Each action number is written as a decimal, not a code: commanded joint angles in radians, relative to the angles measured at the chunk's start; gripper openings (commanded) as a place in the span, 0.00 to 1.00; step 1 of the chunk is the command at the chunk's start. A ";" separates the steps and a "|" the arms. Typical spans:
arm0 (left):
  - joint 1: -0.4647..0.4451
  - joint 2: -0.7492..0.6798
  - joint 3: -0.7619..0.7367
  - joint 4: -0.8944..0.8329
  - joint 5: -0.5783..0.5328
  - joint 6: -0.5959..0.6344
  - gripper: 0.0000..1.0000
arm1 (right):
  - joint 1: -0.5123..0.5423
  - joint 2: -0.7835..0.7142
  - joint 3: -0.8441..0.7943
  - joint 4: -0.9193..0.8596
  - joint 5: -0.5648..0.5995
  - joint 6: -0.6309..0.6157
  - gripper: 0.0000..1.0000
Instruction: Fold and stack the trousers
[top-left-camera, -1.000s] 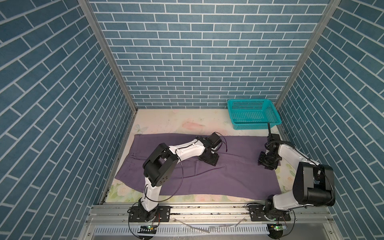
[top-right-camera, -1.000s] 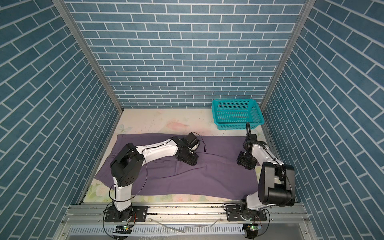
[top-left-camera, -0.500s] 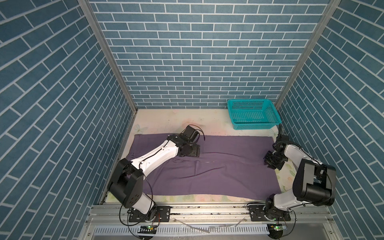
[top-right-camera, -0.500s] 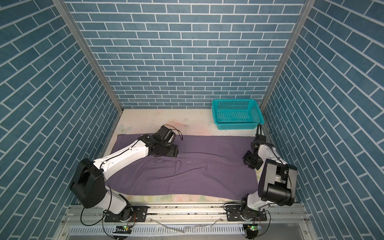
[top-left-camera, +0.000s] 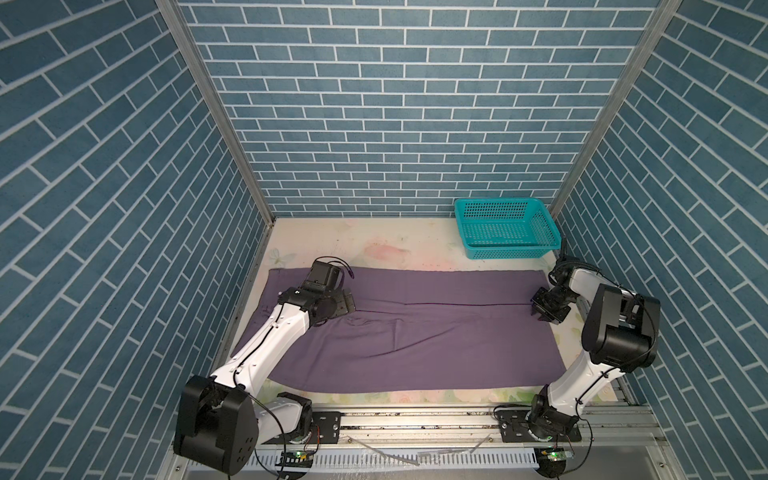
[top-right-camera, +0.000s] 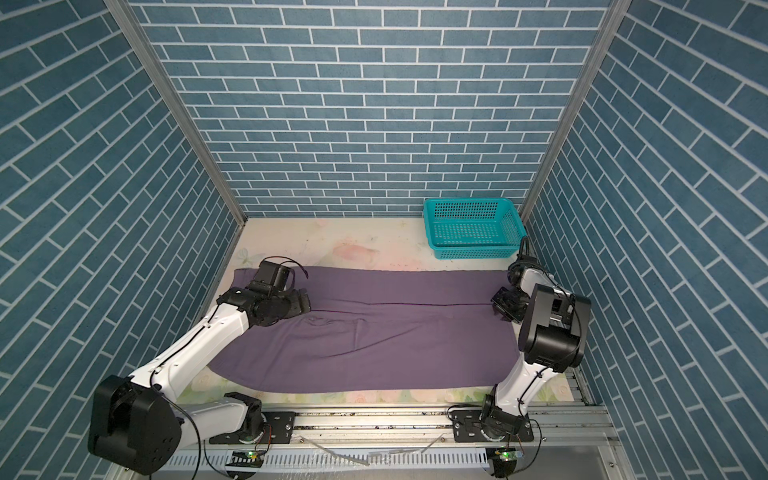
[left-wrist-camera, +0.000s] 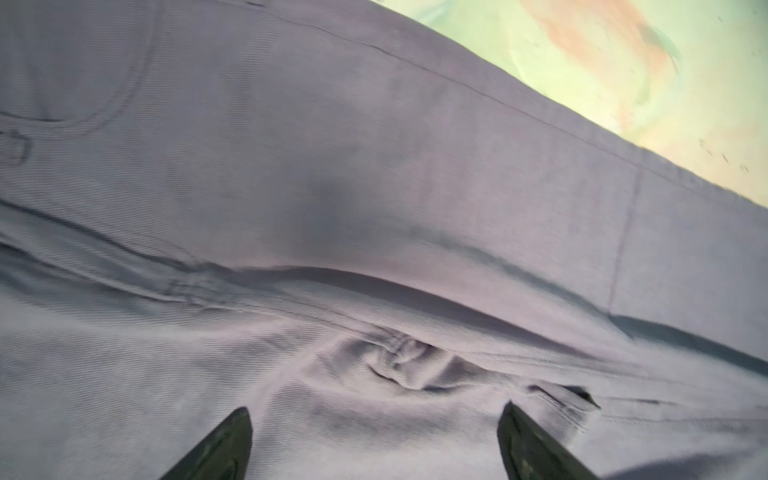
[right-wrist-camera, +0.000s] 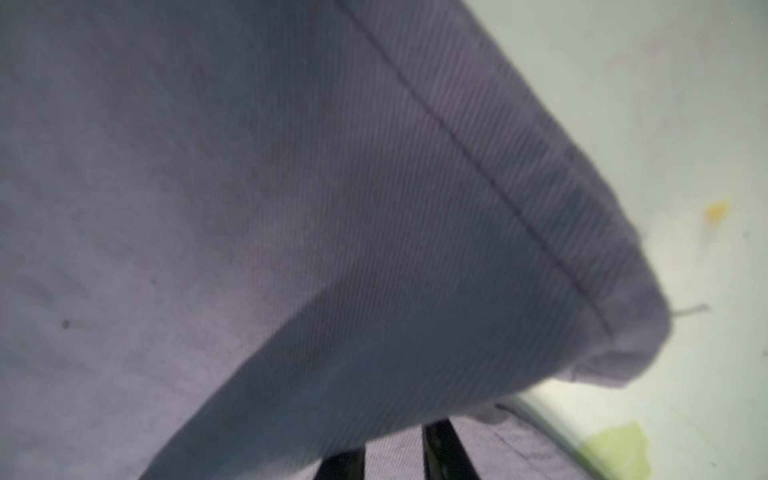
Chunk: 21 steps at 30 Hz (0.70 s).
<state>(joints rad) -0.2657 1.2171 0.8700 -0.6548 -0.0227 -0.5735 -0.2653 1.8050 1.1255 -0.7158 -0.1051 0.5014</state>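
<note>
since a second earlier the left fingers (top-left-camera: 348, 300) had drawn back from the middle of the trousers (top-left-camera: 436, 340) toward the waist end on the left, and the right fingers (top-left-camera: 545, 309) had stayed near the hem end on the right. the trousers lay spread lengthwise across the floral surface (top-left-camera: 374, 249) in both top views, the two legs side by side with a dark seam line between them and a soft crease in the near leg. in the left wrist view the left fingers (left-wrist-camera: 226, 446) stood wide apart just over the bunched fabric near the crotch, holding nothing. in the right wrist view the right fingers (right-wrist-camera: 444, 451) stood narrow with a strip of cloth between them. a hemmed leg end drooped over their tips, so they looked closed on the trousers. a teal basket (top-left-camera: 505, 251) sat in the far right corner, apart from the trousers.
</note>
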 joint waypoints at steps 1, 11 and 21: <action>0.035 -0.008 -0.018 -0.034 -0.015 -0.005 0.94 | -0.018 0.051 0.034 0.019 0.074 0.002 0.26; 0.070 -0.072 -0.049 -0.075 -0.068 -0.047 0.92 | -0.034 -0.265 -0.155 -0.037 0.128 0.064 0.49; 0.090 -0.079 -0.027 -0.068 -0.023 -0.036 0.92 | -0.225 -0.635 -0.445 0.003 0.133 0.323 0.81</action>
<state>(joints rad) -0.1829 1.1381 0.8322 -0.7025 -0.0582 -0.6132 -0.4446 1.2266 0.7475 -0.7116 0.0090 0.6907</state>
